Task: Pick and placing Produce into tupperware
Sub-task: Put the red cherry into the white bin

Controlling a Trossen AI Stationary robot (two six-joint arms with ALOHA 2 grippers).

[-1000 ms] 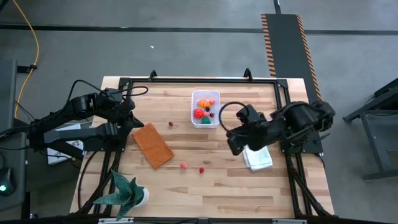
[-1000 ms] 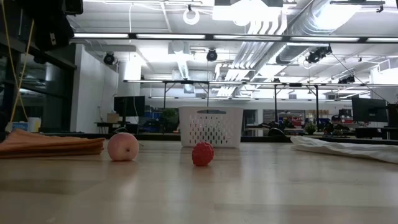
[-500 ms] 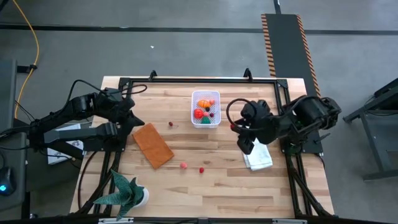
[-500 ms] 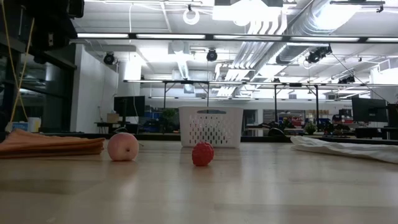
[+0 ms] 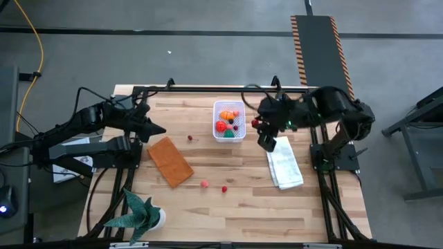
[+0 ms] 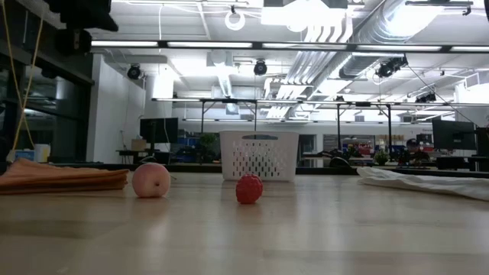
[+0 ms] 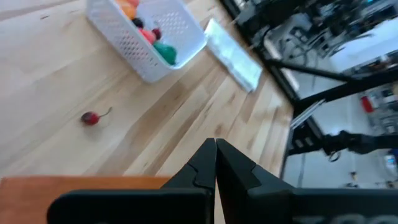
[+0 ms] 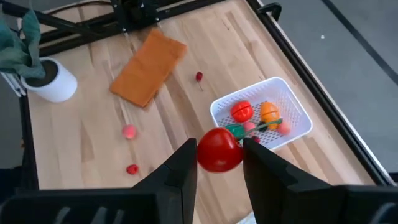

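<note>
Tub [image 5: 228, 121] sits upper centre of the table [image 5: 208, 207], produce pieces [image 5: 227, 119] inside. Cherry [image 5: 190, 137] just left of the tub. Flat mat [image 5: 169, 161] lower left of it. Two berries [image 5: 214, 186] below the tub. Cloth [image 5: 284, 164] at right. Plant [image 5: 142, 213] at lower left corner.

Tabletop [image 5: 228, 207] near centre open apart from two small berries [image 5: 214, 186]. Left side blocked by orange-brown flat rectangle [image 5: 169, 161] and plant [image 5: 142, 213]. White cloth [image 5: 284, 166] occupies right. Right end effector [image 5: 264, 126], gripping a red ball [image 8: 219, 150], crowds the tub's [image 5: 228, 120] right flank.
</note>
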